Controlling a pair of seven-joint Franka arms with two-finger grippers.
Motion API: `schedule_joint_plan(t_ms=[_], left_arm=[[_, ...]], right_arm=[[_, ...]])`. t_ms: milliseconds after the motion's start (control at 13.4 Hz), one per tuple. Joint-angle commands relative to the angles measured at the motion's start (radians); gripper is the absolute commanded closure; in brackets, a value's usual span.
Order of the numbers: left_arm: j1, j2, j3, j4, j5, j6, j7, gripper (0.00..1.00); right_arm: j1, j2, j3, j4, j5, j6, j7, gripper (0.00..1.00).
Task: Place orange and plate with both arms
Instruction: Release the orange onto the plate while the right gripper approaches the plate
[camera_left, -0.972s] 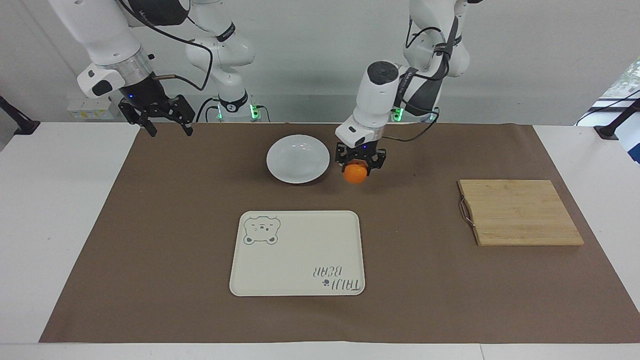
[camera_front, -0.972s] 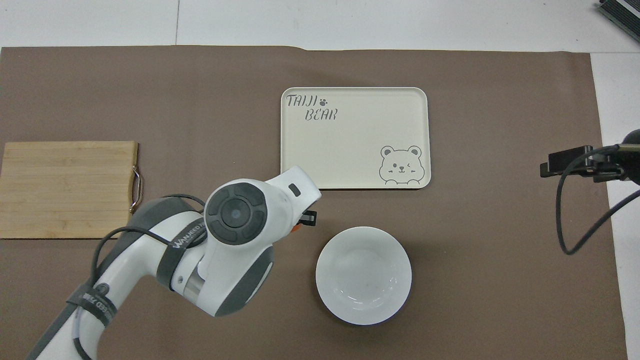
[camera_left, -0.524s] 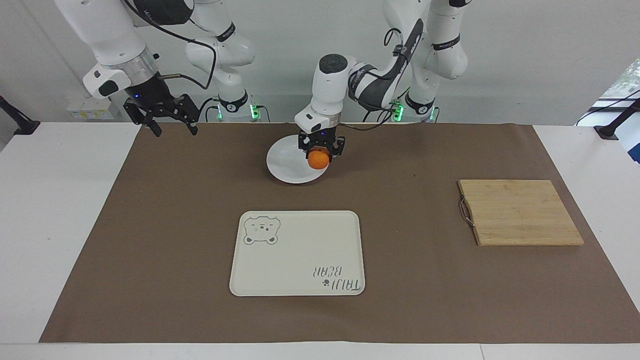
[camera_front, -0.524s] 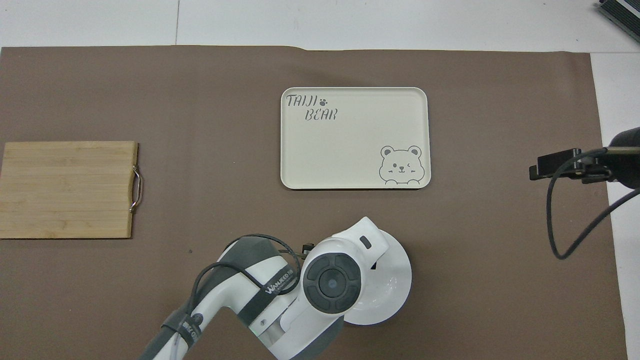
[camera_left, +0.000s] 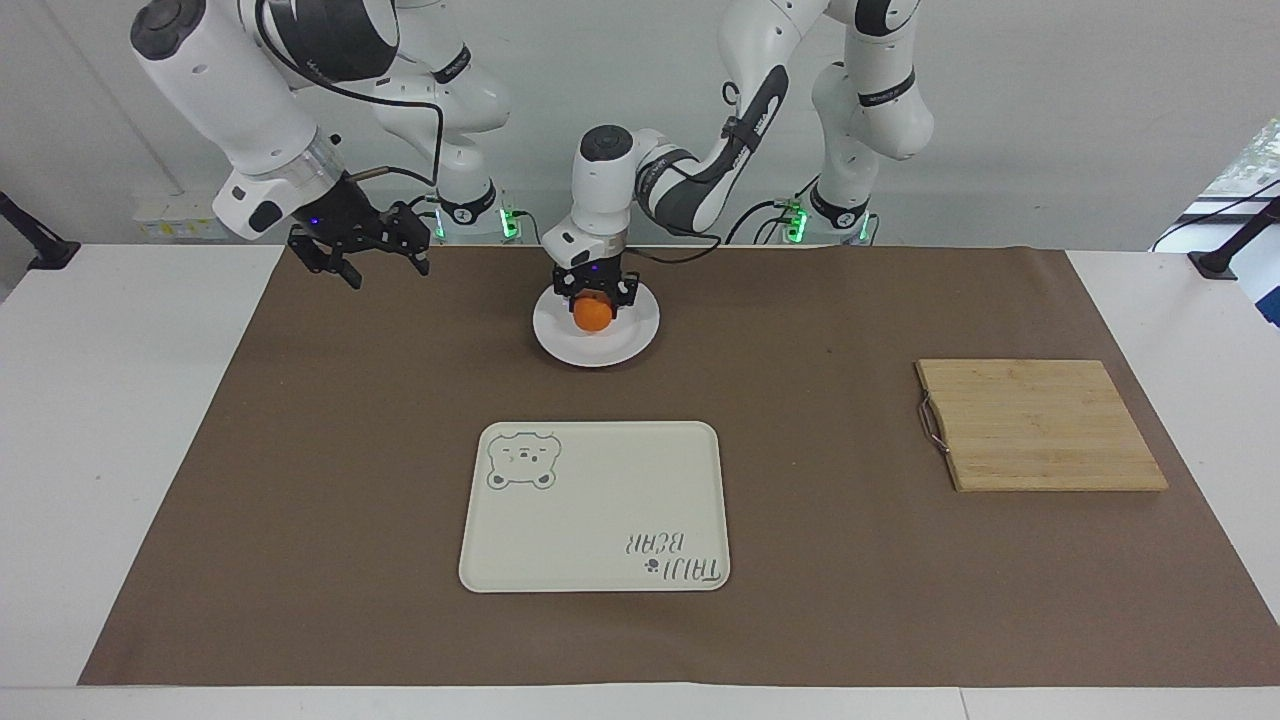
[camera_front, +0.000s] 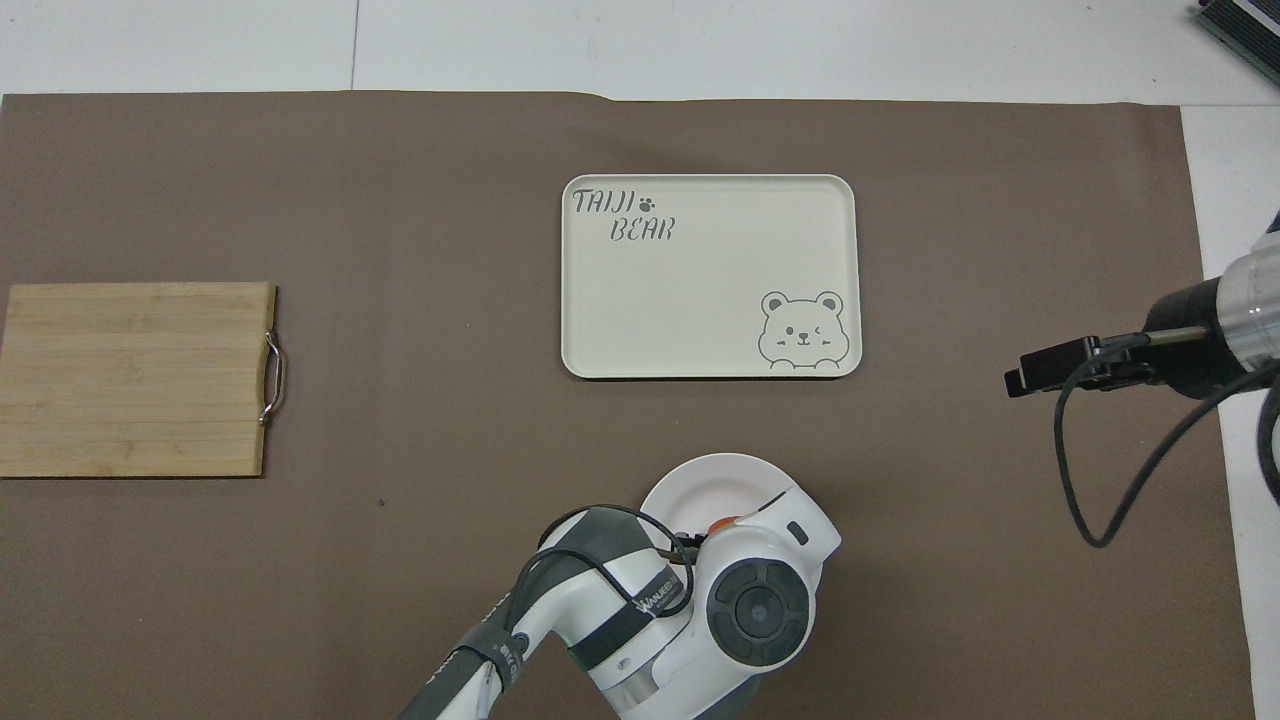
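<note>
left gripper wrist vertical, clamped on orange over plate centre | right gripper fingers spread, holding nothing, arm tilted, over mat's right-arm end

Left arm over plate, sliver of orange showing at wrist edge.

Plate mostly covered by arm, only its farther rim bare. Bear tray farther from robots than plate, printed with "TAIJI BEAR" and a winking bear. Wooden board with metal handle toward left arm's end of brown mat. Right gripper up over mat's edge at right arm's end, black cable looping beneath.
</note>
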Motion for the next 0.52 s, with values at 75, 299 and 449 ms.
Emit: schedule_joint_plan(t_ms=[75, 299, 449], left_arm=[[-0.007, 0.0, 0.008, 0.01, -0.019, -0.025, -0.008, 0.0], [0.008, -0.033, 0.01, 0.016, -0.019, -0.04, 0.001, 0.0], [0.034, -0.1, 0.022, 0.019, -0.017, -0.089, 0.004, 0.0]], right_arm=[[-0.009, -0.007, 0.003, -0.091, 0.082, 0.047, -0.075, 0.0], [-0.009, -0.004, 0.002, -0.187, 0.118, 0.097, -0.155, 0.0], [-0.01, -0.003, 0.002, -0.267, 0.168, 0.142, -0.212, 0.0]])
